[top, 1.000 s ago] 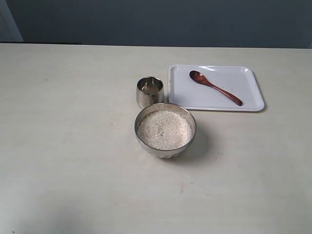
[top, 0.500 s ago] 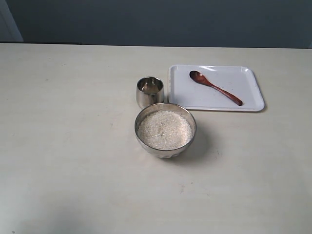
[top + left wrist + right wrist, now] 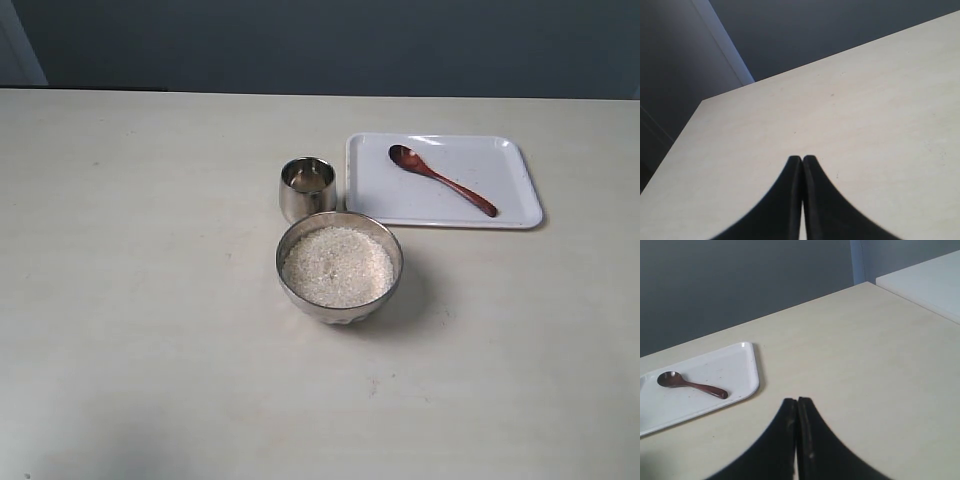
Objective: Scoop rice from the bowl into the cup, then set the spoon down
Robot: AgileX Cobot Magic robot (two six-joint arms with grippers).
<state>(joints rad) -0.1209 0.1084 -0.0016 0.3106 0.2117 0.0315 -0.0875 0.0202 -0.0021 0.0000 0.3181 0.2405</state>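
Note:
The steel bowl (image 3: 340, 296) stands mid-table, filled with white rice (image 3: 337, 265). Just behind it is the small steel cup (image 3: 307, 187). The reddish-brown wooden spoon (image 3: 441, 179) lies on the white tray (image 3: 500, 195), head toward the cup; the right wrist view also shows the spoon (image 3: 689, 384) on the tray (image 3: 742, 372). Neither arm appears in the exterior view. My left gripper (image 3: 802, 159) is shut, empty, above bare table. My right gripper (image 3: 797, 401) is shut, empty, off the tray's corner.
The beige table (image 3: 150, 300) runs to a dark wall at the back. A second pale surface (image 3: 930, 282) lies beyond the table's edge in the right wrist view.

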